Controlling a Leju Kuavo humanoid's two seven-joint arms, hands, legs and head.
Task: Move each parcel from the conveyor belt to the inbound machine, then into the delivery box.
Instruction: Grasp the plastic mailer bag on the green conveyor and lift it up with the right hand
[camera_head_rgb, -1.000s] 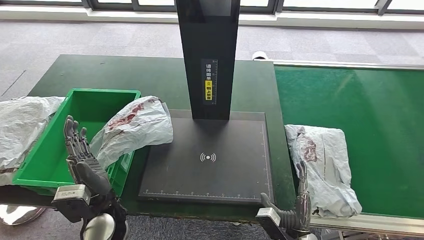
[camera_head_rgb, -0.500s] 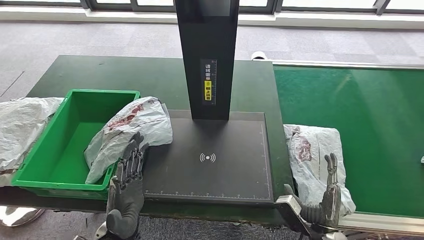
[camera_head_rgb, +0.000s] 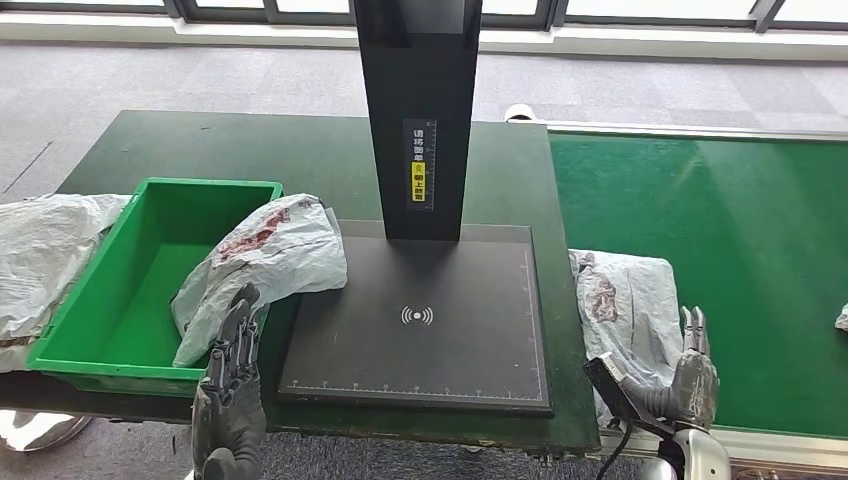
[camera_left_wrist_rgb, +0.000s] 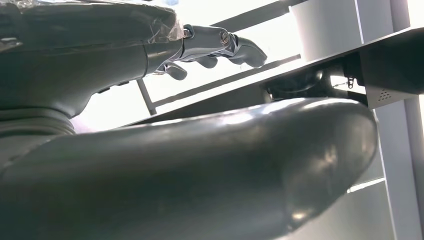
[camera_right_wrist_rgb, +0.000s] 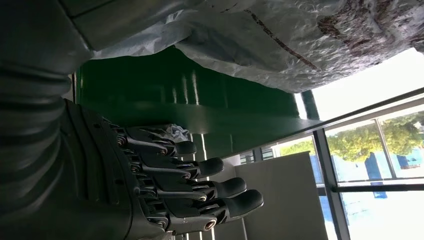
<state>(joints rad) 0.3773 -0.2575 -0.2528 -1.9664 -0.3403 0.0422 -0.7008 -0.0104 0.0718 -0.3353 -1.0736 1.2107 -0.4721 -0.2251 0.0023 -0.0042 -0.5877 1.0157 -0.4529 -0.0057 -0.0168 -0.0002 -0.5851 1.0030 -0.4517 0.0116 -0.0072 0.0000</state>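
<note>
Left hand dropped back from the parcel draped half over the green box rim; right hand slid right beside the belt parcel, probably lining up a grab. Both open, empty.

Your head view looks forward and down from high over the counter and conveyor belt. Your left wrist view sits tight behind the left hand, facing bright windows. Your right wrist view, turned sideways, shares the belt-edge parcel with the head view.
</note>
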